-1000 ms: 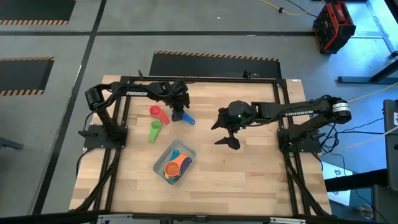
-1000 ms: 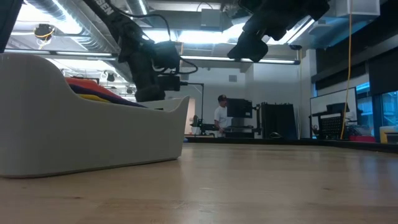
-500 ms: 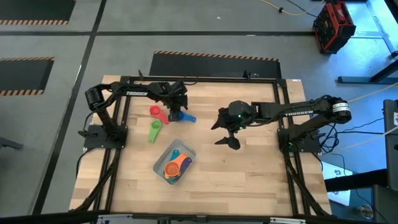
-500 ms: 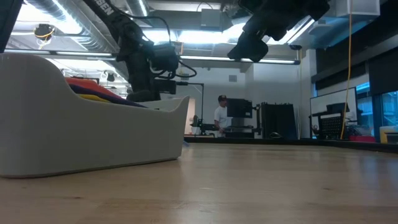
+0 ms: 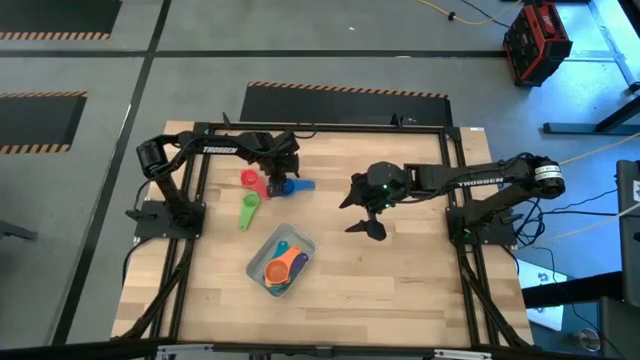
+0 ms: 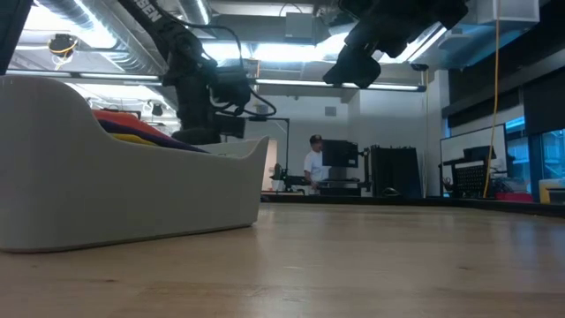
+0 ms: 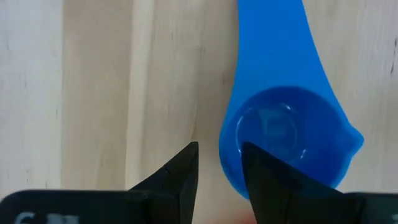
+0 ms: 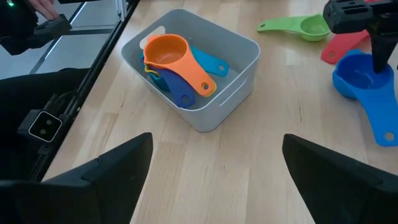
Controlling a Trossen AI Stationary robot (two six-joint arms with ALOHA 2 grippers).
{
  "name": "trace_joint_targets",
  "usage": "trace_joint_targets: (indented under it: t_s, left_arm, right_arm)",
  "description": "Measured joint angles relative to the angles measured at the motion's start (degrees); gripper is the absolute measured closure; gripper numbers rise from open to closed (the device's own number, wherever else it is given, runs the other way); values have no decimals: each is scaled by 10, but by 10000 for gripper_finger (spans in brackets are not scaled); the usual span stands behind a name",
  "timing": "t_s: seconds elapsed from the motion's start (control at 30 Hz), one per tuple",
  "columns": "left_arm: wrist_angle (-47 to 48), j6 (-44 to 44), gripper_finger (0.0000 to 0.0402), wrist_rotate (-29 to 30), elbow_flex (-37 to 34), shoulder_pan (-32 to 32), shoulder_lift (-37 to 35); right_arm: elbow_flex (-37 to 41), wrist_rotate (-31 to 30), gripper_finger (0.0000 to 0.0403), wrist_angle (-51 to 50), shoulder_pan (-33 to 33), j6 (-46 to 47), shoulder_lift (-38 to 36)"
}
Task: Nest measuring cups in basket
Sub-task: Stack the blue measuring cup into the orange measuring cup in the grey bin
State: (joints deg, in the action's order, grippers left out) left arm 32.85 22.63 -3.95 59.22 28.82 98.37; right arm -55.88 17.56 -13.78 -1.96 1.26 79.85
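The blue measuring cup lies on the table at the far left, bowl up, handle pointing to the table's right. My left gripper points steeply down at its bowl, open, fingers astride the rim. The red cup and the green cup lie to its left on the wood. The basket sits nearer the front, holding the orange cup stacked on several others. My right gripper hangs open above the table's middle, right of the cups. My left gripper comes from above with one finger standing inside the blue cup's bowl and the other outside it, the rim between them. Bare wood shows between the outer finger and the rim. The cup rests flat on the table.
The red cup's handle lies close beside the blue bowl, with the green cup just beyond it. Bare wood stretches across the table's right half and front. A person stands far off in the room beyond the table.
My left gripper has tipped to point more steeply down over the blue cup and edged slightly toward the table's left. The blue cup has turned about on the table: its handle has swung from slanting toward the near right to pointing right.
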Motion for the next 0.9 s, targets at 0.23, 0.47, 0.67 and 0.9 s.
trace_joint_targets:
  t_s: [0.23, 0.47, 0.67, 0.9]
  left_arm:
    - [8, -6, 312, 0, 0, -3, 0]
    - [10, -15, 382, 0, 0, -9, 0]
    - [10, -19, 391, 0, 0, -15, 0]
    - [8, -89, 397, 3, 0, -30, -10]
  right_arm:
    - [0, 0, 41, 0, 0, 0, 0]
    - [0, 0, 41, 0, 0, 0, 0]
    - [0, 0, 41, 0, 0, -3, 0]
    - [0, 0, 41, 0, 0, -3, 0]
